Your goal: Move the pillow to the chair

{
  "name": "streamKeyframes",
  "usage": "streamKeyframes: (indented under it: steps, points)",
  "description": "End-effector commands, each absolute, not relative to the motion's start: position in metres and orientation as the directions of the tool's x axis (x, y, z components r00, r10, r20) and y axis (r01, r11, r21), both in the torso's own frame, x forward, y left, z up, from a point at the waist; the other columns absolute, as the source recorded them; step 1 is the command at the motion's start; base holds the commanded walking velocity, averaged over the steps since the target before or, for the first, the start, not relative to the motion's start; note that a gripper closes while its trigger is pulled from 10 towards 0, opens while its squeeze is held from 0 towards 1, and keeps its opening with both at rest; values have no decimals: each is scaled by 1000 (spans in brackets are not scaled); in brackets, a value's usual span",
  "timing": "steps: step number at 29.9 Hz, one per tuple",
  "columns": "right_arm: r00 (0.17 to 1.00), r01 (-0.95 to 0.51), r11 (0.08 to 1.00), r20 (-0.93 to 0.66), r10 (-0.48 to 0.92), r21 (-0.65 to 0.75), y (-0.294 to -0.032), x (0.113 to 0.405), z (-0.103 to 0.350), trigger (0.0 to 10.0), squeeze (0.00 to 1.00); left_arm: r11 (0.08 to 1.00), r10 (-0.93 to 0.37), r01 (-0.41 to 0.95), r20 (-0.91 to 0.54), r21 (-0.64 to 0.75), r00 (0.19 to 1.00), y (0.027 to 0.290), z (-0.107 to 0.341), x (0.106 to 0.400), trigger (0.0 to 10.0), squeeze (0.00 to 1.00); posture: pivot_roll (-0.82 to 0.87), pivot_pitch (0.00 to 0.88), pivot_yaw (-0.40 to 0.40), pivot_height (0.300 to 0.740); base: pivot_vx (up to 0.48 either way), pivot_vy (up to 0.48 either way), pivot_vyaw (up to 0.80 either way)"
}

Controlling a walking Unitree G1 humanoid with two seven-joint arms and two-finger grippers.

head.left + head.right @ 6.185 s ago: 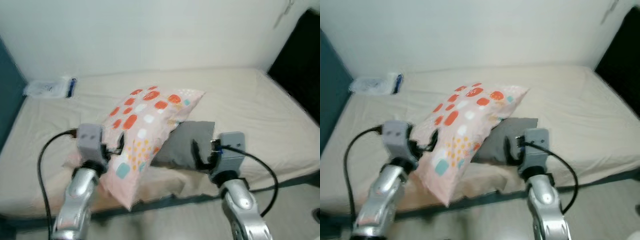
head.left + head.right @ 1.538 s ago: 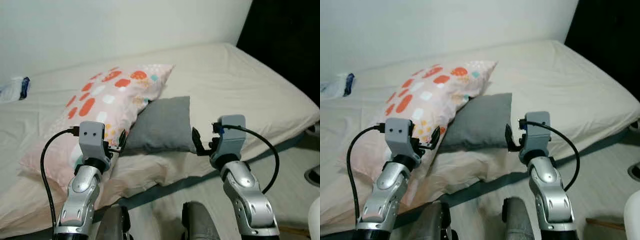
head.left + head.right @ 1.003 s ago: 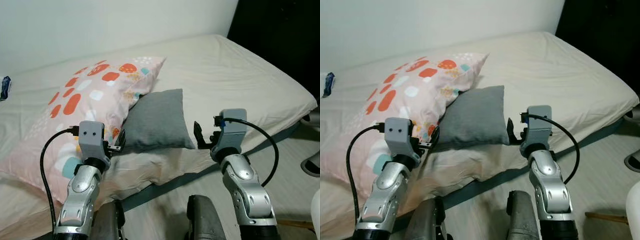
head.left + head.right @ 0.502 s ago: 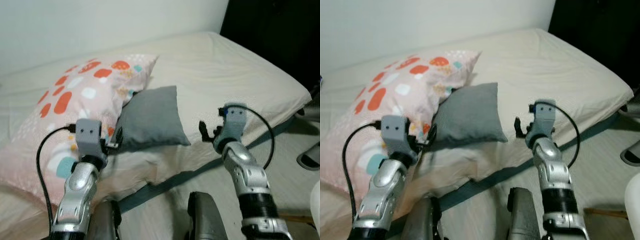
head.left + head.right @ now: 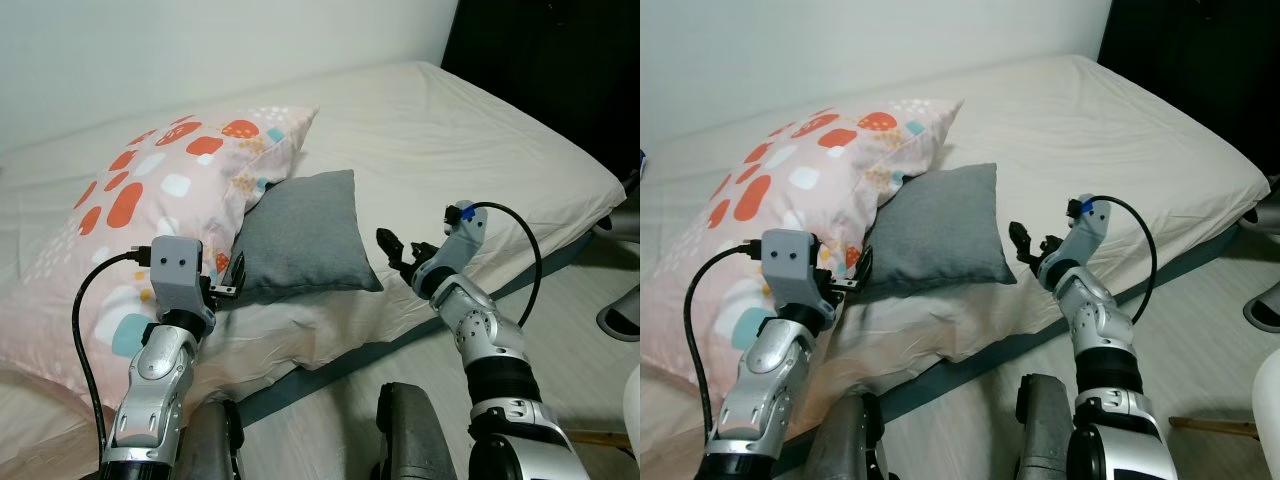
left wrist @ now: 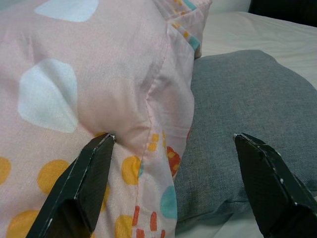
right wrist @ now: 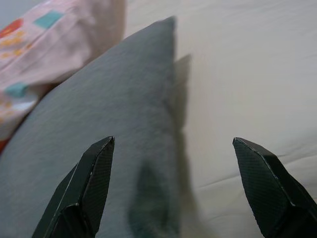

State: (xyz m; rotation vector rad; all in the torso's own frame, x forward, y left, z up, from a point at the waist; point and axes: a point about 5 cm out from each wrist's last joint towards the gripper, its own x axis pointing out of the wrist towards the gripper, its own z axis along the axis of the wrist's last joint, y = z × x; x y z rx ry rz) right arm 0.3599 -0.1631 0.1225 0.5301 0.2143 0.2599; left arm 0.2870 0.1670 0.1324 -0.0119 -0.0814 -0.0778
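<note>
A wide bed (image 5: 520, 150) with a cream sheet runs back to a pale wall (image 5: 200, 50). Two pillows lie on it near the front edge. The grey pillow (image 5: 300, 235) sits in the middle, tilted, its upper corner tucked against the big pink pillow (image 5: 150, 210), which is printed with red, white, teal and orange spots and lies on the robot's left, overlapping the grey one's edge. The sheet bunches in folds just in front of both.

The left gripper (image 5: 232, 278) is raised at the seam where the two pillows meet. In the left wrist view its jaws are spread wide: one fingertip (image 6: 101, 148) presses into the pink pillow's cover, denting it, and the other hangs over the grey pillow's surface, with the pink pillow's corner and the grey fabric between them. They grasp nothing.

The right gripper (image 5: 398, 247) reaches in from the robot's right, its arm bent at the elbow, pointing at the grey pillow's right-hand edge, near its lower corner. Its jaws are also spread and empty; the right wrist view looks along them at the grey pillow (image 7: 99, 148), with one fingertip (image 7: 96, 168) over the grey fabric and the other over the bare sheet beside it. I cannot tell whether it touches the pillow.

Two dark grey legs (image 5: 410, 440) of the robot show at the bottom, on a pale floor (image 5: 580, 370).
</note>
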Motion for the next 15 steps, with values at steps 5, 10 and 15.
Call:
streamKeyframes:
  steps: [5,10,15]
  points:
    - [903,-260,750,-121,411,608,-145,364,112,10000,0,990,-137,140,80,-27,987,162,132,284,10000,0,17,128,2,559,0,0,0]
    - [892,-270,694,-99,442,667,-141,366,109,10000,0,987,-153,156,83,-26,985,159,133,283,10000,0,21,135,0,559,0,0,0]
    - [886,-271,688,-105,451,673,-139,369,106,10000,0,987,-155,158,85,-24,984,159,134,282,10000,0,26,147,-5,559,0,0,0]
